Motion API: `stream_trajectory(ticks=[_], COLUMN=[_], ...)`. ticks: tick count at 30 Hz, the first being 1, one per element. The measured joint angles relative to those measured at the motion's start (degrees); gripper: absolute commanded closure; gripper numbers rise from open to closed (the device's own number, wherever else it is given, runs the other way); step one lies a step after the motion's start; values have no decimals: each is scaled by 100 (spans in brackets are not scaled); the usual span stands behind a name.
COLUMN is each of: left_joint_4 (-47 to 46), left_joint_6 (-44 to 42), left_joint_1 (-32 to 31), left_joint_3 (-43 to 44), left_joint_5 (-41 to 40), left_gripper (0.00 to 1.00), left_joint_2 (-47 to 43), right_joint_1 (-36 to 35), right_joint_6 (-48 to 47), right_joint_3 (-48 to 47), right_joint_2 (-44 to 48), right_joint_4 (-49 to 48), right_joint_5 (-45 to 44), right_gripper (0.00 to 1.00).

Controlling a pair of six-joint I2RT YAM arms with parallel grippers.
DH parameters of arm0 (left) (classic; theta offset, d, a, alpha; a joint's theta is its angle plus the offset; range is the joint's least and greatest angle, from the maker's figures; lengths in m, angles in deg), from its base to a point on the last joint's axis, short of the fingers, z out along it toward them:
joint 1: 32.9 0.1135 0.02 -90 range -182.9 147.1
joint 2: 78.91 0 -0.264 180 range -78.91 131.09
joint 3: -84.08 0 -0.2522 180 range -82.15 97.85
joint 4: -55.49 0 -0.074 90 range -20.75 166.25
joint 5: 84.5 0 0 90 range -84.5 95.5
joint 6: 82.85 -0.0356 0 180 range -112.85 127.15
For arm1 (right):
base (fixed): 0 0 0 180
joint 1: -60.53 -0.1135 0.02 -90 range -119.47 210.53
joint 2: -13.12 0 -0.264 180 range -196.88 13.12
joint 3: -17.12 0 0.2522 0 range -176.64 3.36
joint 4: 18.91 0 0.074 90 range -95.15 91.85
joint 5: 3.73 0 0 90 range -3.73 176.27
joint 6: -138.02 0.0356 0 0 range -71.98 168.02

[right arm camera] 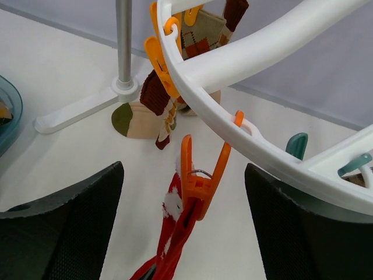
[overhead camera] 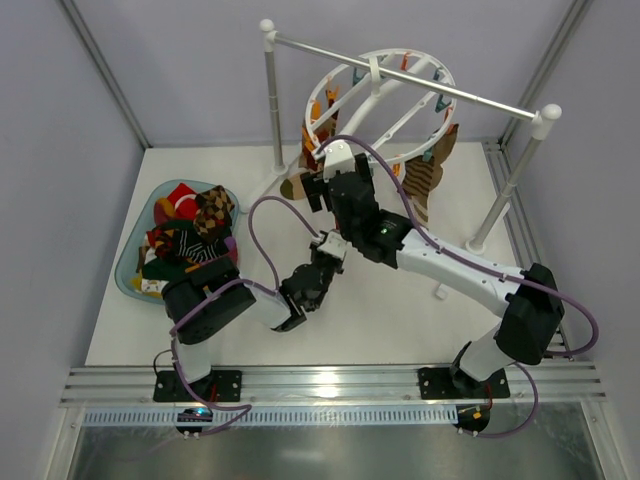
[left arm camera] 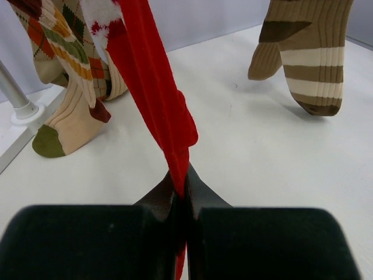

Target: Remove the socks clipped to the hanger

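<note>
The red sock (left arm camera: 154,87) is being clamped in the left gripper (left arm camera: 180,192) while hanging from the hanger (right arm camera: 245,58) by a clip (right arm camera: 201,181), which is being straddled by the spread-wide right gripper (right arm camera: 183,221). Pulled too early, the hanger could be dragged off.

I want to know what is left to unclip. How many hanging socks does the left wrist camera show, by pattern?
Red sock, pinched in the left tool: 1
Tan argyle sock: 1
Brown-and-cream striped sock: 1
Multicolour striped sock with a dark red tip: 1
Total: at least 4
</note>
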Motion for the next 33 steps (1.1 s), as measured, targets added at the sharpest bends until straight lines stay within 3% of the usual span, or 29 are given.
stream_trajectory(ticks=[5,6,9,15,16,17,18,19,21,22,33], left_joint_4=[0,0,0,9,11,17,24,24,28,28,46], left_joint_6=[-33,-35,-57,-116,-122,-133,-138,-144,-162,-179,-76], left_joint_1=[-59,-70,-90,-118,-120,-120,-120,-120,-120,-120,358], left_joint_3=[31,39,52,52,52,52,52,52,55,52,-197], left_joint_5=[-7,-9,-20,-74,-96,-118,-151,-192,-304,-378,-802], left_gripper=[100,100,100,100,100,100,100,100,100,100,100], left_joint_2=[2,2,7,68,79,87,92,96,98,98,61], right_joint_1=[2,0,4,2,-2,-4,-7,-7,-11,-15,-20], right_joint_6=[-140,-160,-243,-319,-323,-328,-328,-304,-330,-328,-229], right_joint_3=[-7,-7,-7,15,28,35,42,50,96,122,833], right_joint_2=[-144,-155,-164,-164,-164,-164,-164,-164,-162,-162,313], right_joint_4=[-212,-260,-448,-785,-831,-846,-863,-872,-887,-890,-909], right_joint_5=[-173,-210,-365,-503,-511,-520,-527,-529,-553,-560,-402], right_gripper=[46,65,96,96,94,64,45,32,17,1,0])
